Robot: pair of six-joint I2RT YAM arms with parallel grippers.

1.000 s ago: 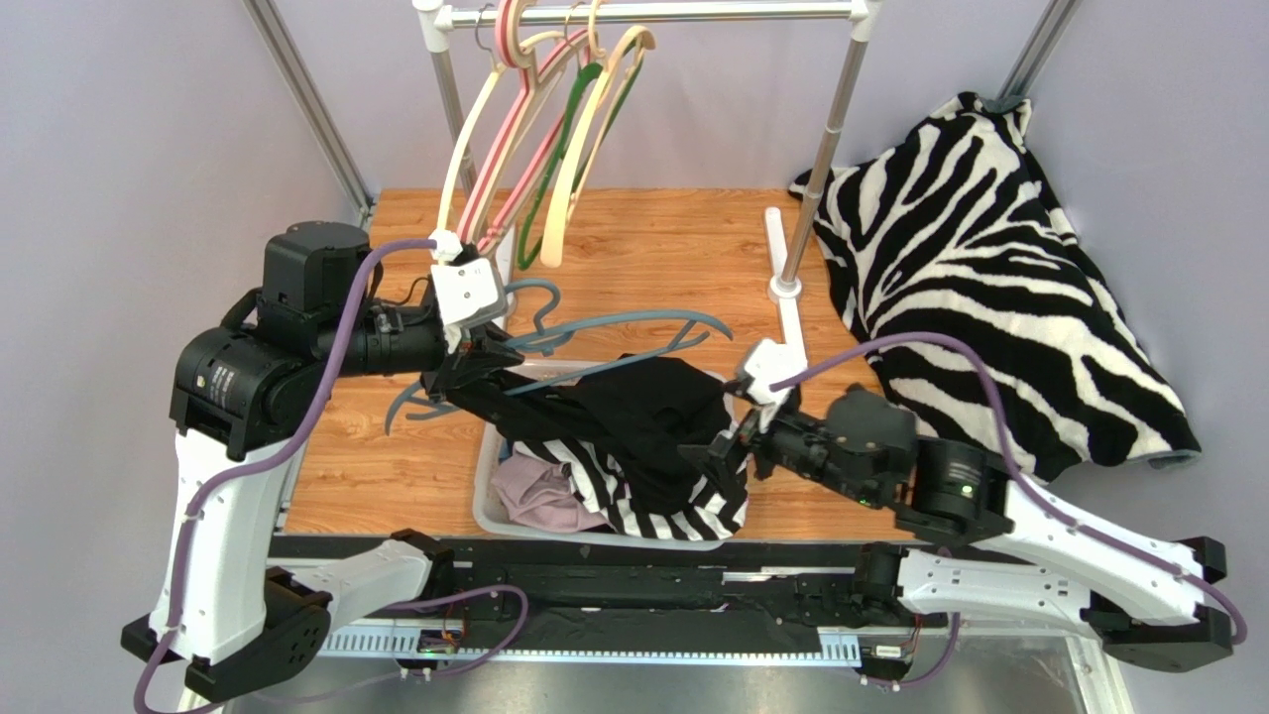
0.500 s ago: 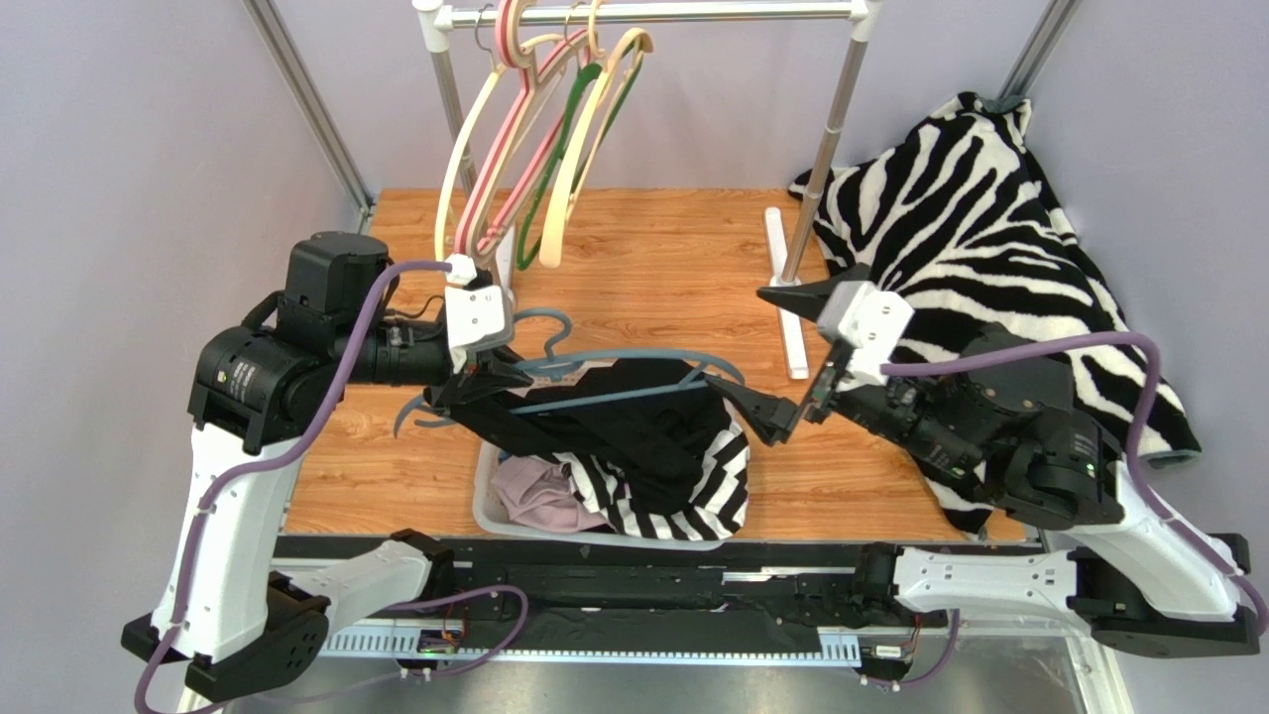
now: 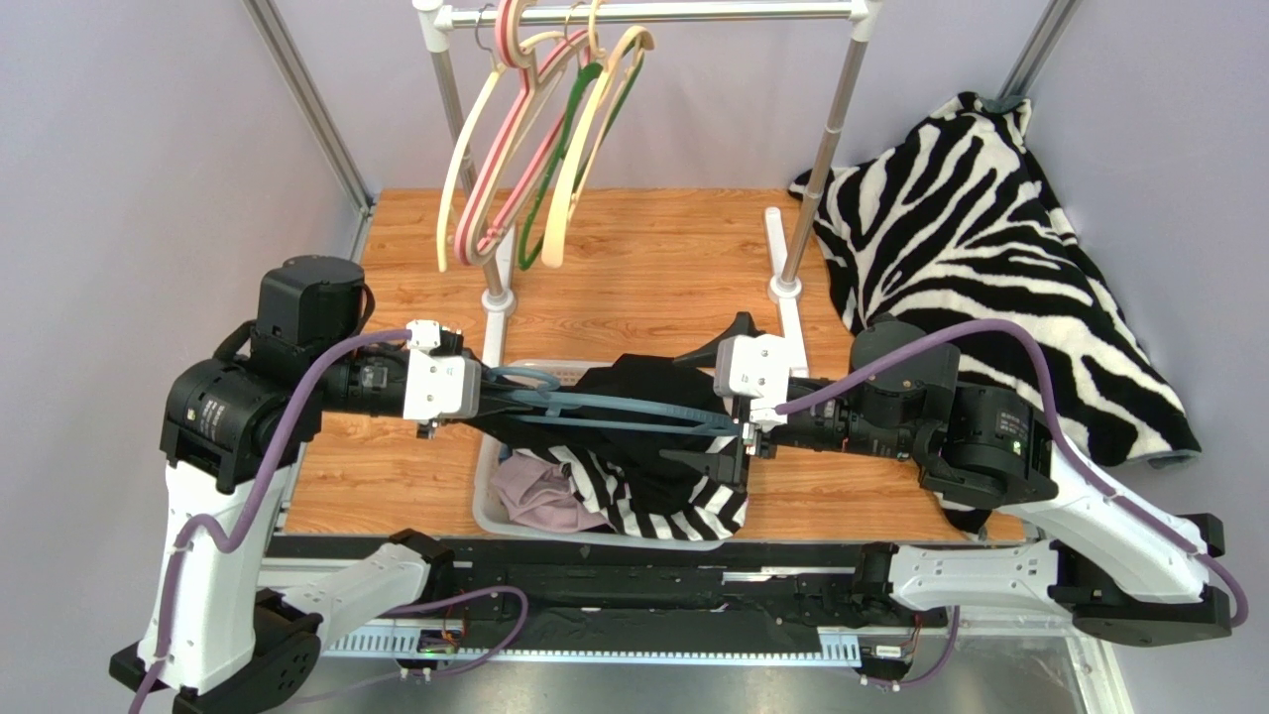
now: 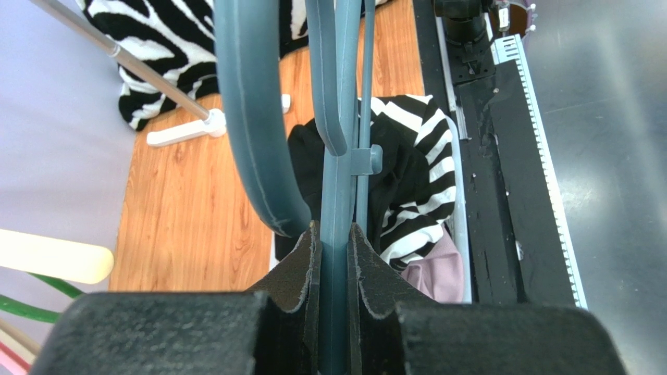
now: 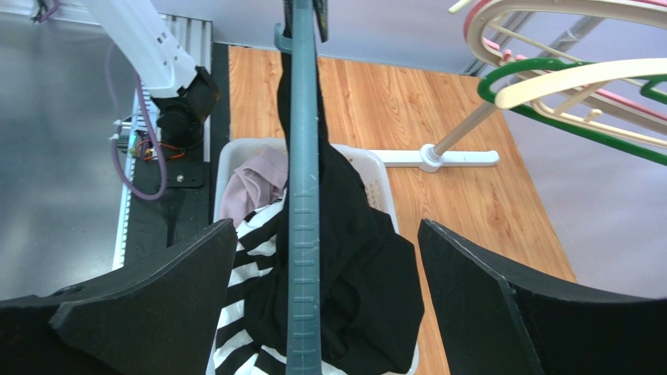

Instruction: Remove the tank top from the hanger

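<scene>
Basket [image 3: 487, 491]: white, at the near edge of the table, below both grippers.
Basket contents: a black-and-white striped garment [image 3: 663, 509] towards the right and a pink garment [image 3: 539, 496] towards the left.
Left gripper [image 4: 334, 242]: reaches in from the left above the basket; its two fingers are pressed together on the left arm of the hanger, to the left of the hook.
Hanger [image 4: 338, 176]: blue plastic, lying roughly level between the two grippers, above the basket.
Right gripper [image 5: 325, 234]: reaches in from the right at the hanger's far end; its fingers are spread wide, one on each side of the hanger arm, touching neither the arm nor the cloth.
Tank top [image 5: 356, 258]: black, hanging from the left part of the hanger at the left gripper; its lower part sags into the basket onto the striped garment.
Table [image 3: 656, 253]: wood-grain top, bare behind the basket.
Rail [image 3: 827, 134]: metal frame standing on the table's far half.
Spare hangers [image 3: 522, 149]: cream, pink and green, hung at the rail's left end.
Blanket [image 3: 983, 253]: zebra-striped, heaped at the far right, beside the rail's right post.
</scene>
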